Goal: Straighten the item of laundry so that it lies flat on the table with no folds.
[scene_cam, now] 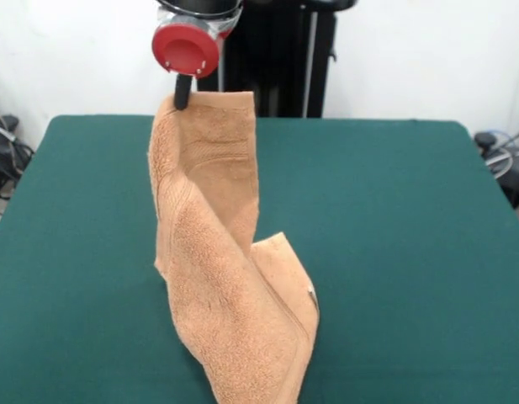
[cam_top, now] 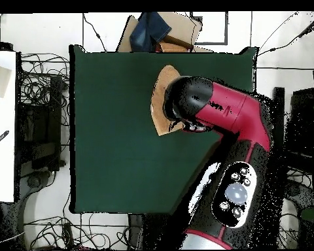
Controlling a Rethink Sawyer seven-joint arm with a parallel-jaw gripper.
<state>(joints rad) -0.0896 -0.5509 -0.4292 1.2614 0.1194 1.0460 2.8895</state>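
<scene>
— Where's the light orange-tan terry towel (scene_cam: 230, 278)?

— Straight beneath my gripper (scene_cam: 182, 95), which pinches its top corner. It hangs long-axis vertical, twisted (lower end apparently resting on the dark green felt desk (scene_cam: 410, 252)).

— So?

— I'd judge it needs lowering sideways.

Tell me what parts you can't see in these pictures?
- Front view: the towel runs off the bottom edge, so its lowest end is cut off.
- Front view: the towel's top corner hides the gripper finger behind it.
- Overhead view: the arm covers most of the towel and all of the tool.
</scene>
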